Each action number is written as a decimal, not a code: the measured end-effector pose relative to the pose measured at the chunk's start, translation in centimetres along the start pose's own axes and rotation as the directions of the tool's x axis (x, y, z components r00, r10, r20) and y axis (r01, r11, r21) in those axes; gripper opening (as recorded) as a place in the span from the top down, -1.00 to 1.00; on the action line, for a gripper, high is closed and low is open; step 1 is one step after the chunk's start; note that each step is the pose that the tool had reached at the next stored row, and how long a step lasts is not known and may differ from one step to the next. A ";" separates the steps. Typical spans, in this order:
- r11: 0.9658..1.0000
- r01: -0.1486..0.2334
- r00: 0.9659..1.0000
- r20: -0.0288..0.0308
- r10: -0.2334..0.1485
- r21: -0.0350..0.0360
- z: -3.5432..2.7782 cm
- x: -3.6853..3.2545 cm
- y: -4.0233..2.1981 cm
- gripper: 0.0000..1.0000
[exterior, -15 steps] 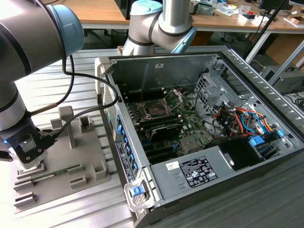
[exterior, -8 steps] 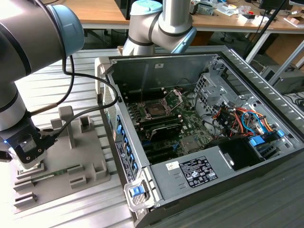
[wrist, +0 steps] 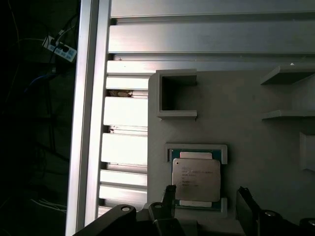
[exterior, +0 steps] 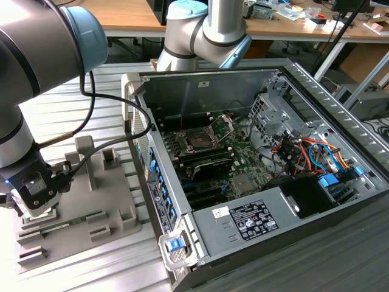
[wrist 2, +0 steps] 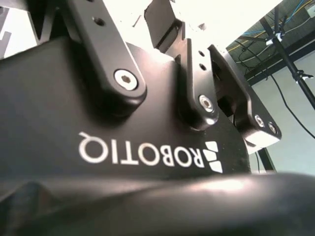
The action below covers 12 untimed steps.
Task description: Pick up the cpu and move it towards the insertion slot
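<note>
My hand [wrist: 206, 196] hangs released, fingers [wrist: 170, 196] spread either side of the cpu [wrist: 196, 179], which lies in its grey fixture [wrist: 246, 137] pocket just beneath me. If I close off-centre, I judge a finger could catch the pocket rim and tilt the chip. The insertion slot [exterior: 199, 140] is well away.
</note>
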State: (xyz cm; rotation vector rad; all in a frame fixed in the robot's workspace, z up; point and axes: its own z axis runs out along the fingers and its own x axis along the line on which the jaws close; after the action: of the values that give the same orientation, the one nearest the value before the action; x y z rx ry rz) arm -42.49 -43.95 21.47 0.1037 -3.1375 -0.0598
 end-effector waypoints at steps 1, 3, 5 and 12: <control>1.000 0.000 1.000 0.000 0.000 0.000 0.00 0.00 0.00 -0.20; 1.000 0.000 1.000 0.000 0.000 0.000 0.01 0.00 0.00 -0.20; 1.000 0.000 1.000 0.000 0.000 0.000 0.02 0.00 0.00 -0.20; 1.000 0.000 1.000 0.000 0.000 0.000 0.12 0.03 0.00 -0.20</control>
State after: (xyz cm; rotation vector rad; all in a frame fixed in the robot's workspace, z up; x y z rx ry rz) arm -42.51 -43.95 21.36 0.1037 -3.1377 -0.0600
